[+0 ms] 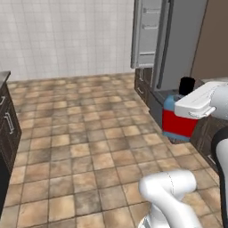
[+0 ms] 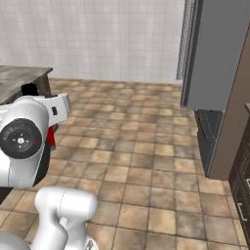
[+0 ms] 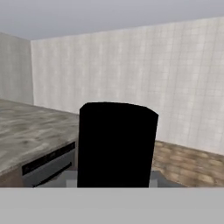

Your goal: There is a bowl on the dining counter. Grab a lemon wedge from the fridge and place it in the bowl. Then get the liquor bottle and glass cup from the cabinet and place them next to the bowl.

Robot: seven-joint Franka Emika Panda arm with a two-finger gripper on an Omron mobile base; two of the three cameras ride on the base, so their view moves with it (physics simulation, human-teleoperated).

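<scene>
Across the open tiled floor (image 1: pixel 80 147), the largest thing nearby is the fridge (image 1: pixel 178 44), grey steel, with one door swung wide (image 1: pixel 147 31) so its inner racks face the room; in the right base view that door juts out over the floor and would be the thing to steer round. Across the floor from it lies a grey marbled worktop (image 3: pixel 30 131), close by the arm, and I cannot tell whether it is the dining counter. The liquor bottle (image 1: pixel 177 118) hangs upright off the floor at the end of the arm, clear blue above, red below, its black cap (image 3: pixel 116 144) rising close before the hand camera; carried upright like this, it can be set straight down on its base. The pincer (image 1: pixel 189 109) looks clenched on the bottle, though its fingers are hidden behind the white hand.
</scene>
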